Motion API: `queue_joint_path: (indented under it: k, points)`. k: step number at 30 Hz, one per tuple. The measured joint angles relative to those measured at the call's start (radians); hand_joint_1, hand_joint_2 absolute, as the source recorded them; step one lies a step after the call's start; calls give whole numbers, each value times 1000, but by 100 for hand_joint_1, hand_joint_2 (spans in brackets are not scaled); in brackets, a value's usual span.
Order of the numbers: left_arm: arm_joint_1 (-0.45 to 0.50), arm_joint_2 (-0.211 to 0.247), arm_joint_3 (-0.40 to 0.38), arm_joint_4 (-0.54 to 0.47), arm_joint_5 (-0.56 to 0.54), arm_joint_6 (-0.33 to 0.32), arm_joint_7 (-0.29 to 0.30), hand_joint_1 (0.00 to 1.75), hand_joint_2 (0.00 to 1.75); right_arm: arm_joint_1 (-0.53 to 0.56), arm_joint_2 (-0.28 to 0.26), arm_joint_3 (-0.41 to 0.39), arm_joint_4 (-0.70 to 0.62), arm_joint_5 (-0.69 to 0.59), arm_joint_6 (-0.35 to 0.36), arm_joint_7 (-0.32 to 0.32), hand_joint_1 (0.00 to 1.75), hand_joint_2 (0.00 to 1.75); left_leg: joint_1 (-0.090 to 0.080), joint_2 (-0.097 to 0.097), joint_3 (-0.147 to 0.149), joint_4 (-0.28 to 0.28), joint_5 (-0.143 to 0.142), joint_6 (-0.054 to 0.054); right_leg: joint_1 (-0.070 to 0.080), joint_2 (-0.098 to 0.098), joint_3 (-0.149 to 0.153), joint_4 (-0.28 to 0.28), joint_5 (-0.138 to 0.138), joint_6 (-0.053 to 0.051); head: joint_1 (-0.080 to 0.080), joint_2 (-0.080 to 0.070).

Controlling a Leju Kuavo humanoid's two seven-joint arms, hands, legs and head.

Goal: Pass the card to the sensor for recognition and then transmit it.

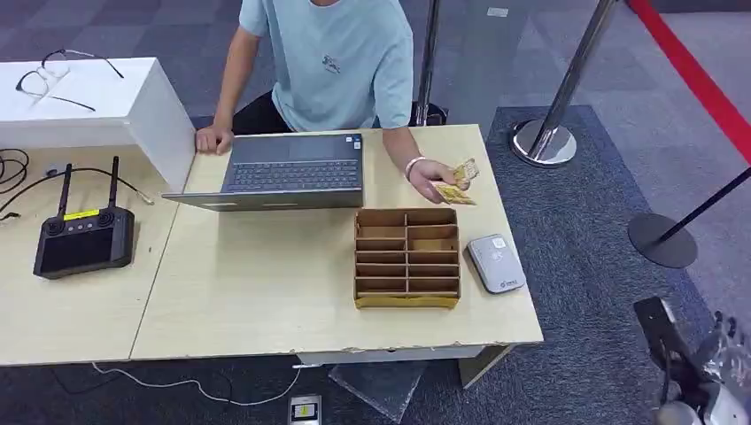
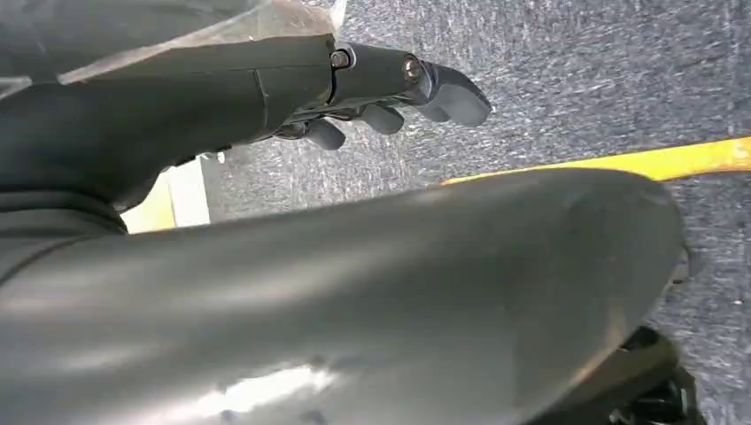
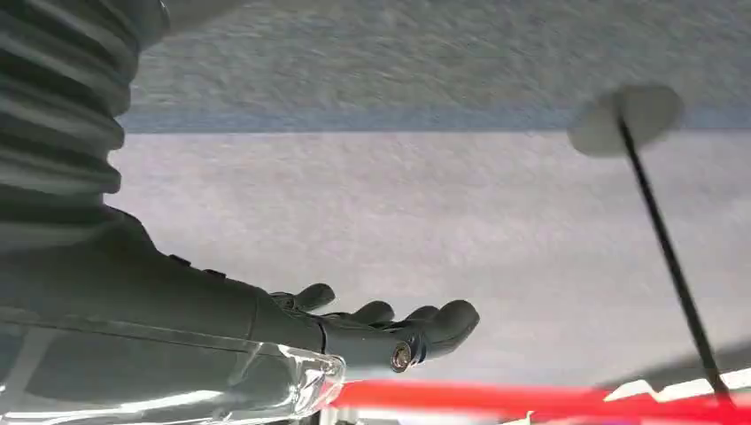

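Sitting across the table (image 1: 266, 292), a person in a light blue shirt holds a few yellow cards (image 1: 459, 181) in one hand (image 1: 428, 177), just beyond the far edge of the cardboard organizer (image 1: 407, 258). The grey sensor (image 1: 496, 263) lies flat on the table just beside that organizer, on its right. The cards are well apart from both robot hands. The right hand (image 3: 390, 328) hangs over grey carpet with its fingers loosely apart and nothing in it; the head view catches it low at the right corner, off the table. The left hand (image 2: 390, 93) also hangs over the carpet, fingers spread a little and holding nothing. An open laptop (image 1: 288, 173) sits before the person, and a black controller (image 1: 84, 239) rests on the neighbouring desk at the left.
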Motion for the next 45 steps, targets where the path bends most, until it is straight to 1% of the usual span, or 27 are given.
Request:
queue_joint_path:
  k: [9,13,20,25,30,34,36,38,40,45]
  points:
    - [0,0,0,0,14,6,-30,0,0,34,-6,-76,-258,61,-5,25,0,175,0,0,0,0,0,0,0,0,0,0,0,0,0,0]
    - [0,-1,0,0,21,17,-39,0,0,45,-5,-98,-406,50,-5,27,0,175,0,0,0,0,0,0,0,0,0,0,0,0,0,0]
    - [0,-2,1,0,39,37,-38,0,0,70,-5,-95,-640,26,-5,18,0,175,0,0,0,0,0,0,0,0,0,0,0,0,0,0]
    - [0,-4,2,0,48,46,-40,0,0,73,-6,-76,-735,-27,-2,29,0,175,0,0,0,0,0,0,0,0,0,0,0,0,0,0]
    - [0,-4,3,0,54,50,-46,0,0,72,-13,-52,-796,-91,6,29,0,175,0,0,0,0,0,0,0,0,0,0,0,0,0,0]
    - [0,-5,4,0,57,52,-50,0,0,59,-18,-19,-856,-109,18,29,0,175,0,0,0,0,0,0,0,0,0,0,0,0,0,0]
    - [0,-6,5,1,61,52,-51,0,0,44,-27,6,-902,-83,50,30,0,175,0,0,-1,0,0,0,0,0,0,0,0,0,0,0]
    - [-1,-7,5,1,63,52,-55,0,0,12,-36,50,-957,-32,98,30,0,175,0,0,0,0,0,0,0,0,1,0,0,0,0,0]
    - [-2,-10,5,1,63,52,-57,0,0,-10,-39,84,-992,-8,129,38,0,175,0,-1,0,0,0,0,0,-1,1,0,0,0,0,0]
    - [-2,-14,5,1,64,52,-61,0,0,-80,-42,186,-1071,17,204,36,0,175,0,-1,0,0,0,0,0,-1,1,0,0,0,0,0]
